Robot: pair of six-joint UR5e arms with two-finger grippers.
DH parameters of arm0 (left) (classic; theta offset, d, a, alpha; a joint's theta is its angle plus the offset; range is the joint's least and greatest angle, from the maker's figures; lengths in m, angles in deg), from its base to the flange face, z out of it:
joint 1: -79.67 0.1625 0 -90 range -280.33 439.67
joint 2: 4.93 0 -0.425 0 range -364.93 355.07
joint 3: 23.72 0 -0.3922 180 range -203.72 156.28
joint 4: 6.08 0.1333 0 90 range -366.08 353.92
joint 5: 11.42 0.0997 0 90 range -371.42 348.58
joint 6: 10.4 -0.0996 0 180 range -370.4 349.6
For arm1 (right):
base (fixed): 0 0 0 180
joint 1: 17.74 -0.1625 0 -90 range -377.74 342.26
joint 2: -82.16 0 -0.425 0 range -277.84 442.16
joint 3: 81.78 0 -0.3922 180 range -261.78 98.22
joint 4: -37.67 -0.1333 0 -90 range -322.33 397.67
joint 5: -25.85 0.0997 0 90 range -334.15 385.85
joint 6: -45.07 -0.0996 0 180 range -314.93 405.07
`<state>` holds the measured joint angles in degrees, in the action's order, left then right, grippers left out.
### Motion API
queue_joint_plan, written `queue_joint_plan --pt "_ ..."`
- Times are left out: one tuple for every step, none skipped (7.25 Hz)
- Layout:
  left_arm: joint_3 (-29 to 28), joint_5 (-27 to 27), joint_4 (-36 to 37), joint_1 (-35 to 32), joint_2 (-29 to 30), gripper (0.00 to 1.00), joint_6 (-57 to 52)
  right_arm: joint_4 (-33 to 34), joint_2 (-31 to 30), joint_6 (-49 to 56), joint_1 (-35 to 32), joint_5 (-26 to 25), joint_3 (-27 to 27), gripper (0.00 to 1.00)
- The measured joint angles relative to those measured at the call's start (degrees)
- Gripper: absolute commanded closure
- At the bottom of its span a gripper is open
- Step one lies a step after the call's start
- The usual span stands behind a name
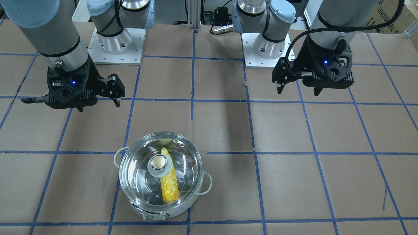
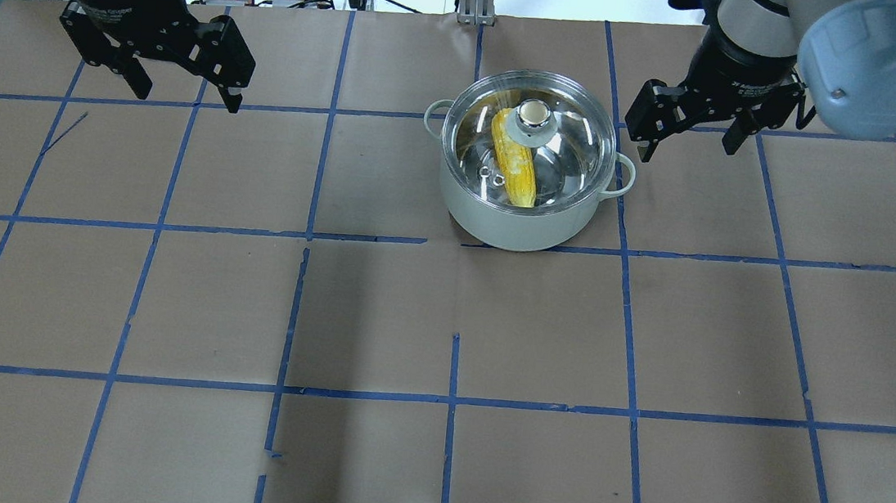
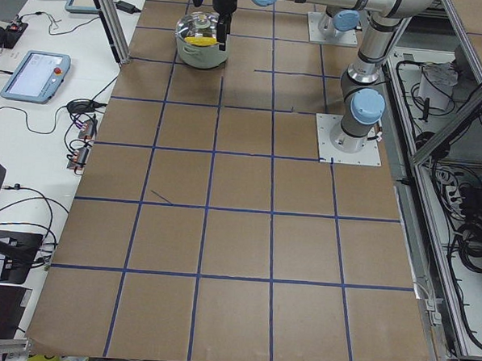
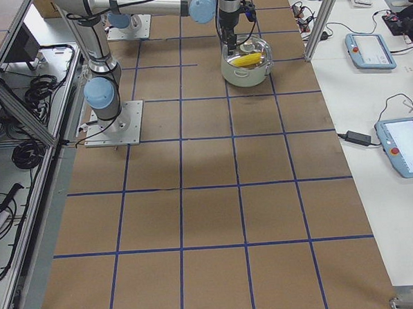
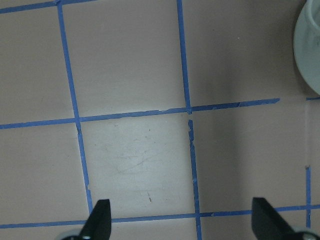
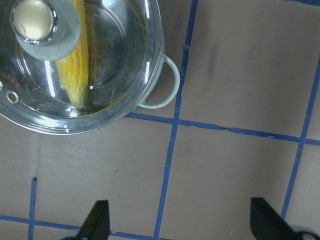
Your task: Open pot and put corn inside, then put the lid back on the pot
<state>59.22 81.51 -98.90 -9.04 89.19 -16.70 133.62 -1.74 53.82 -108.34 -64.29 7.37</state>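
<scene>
seems finished: corn (image 2: 515, 168) inside pot (image 2: 516, 227), lid (image 2: 577, 145) on top; left gripper (image 2: 186, 95) and right gripper (image 2: 690, 147) both apart, empty.

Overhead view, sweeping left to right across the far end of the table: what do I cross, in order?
left gripper, open → pot, with the lid on and the corn inside → right gripper, open.
</scene>
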Motion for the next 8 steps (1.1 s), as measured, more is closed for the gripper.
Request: queue_joint_plan --pt "0.2 0.0 0.0 0.0 -0.1 0.0 0.0 0.0 0.0 0.2 0.0 -0.3 0.1 0.0" --pt "0.3 0.0 0.0 0.0 -0.2 0.0 0.0 0.0 0.0 0.3 0.0 -0.3 0.3 0.0" --pt "0.4 0.0 0.0 -0.1 -0.3 0.0 0.0 0.2 0.2 0.3 0.0 -0.1 0.4 0.0" --pt "0.4 0.0 0.1 -0.1 -0.3 0.0 0.0 0.4 0.7 0.3 0.1 0.2 0.5 0.0" --pt "0.4 0.0 0.1 -0.1 -0.3 0.0 0.0 0.6 1.2 0.2 0.1 0.3 0.6 0.0" --pt "0.4 0.0 0.1 -0.1 -0.3 0.0 -0.1 0.7 1.5 -0.8 0.0 0.4 0.4 0.0" --pt "0.4 0.1 0.1 -0.1 -0.4 0.0 -0.1 0.8 2.0 -3.0 -0.3 0.4 0.1 0.0" --pt "0.4 0.1 0.1 -0.1 -0.5 0.0 -0.2 1.1 2.7 -5.1 -1.1 0.2 -0.3 0.0"
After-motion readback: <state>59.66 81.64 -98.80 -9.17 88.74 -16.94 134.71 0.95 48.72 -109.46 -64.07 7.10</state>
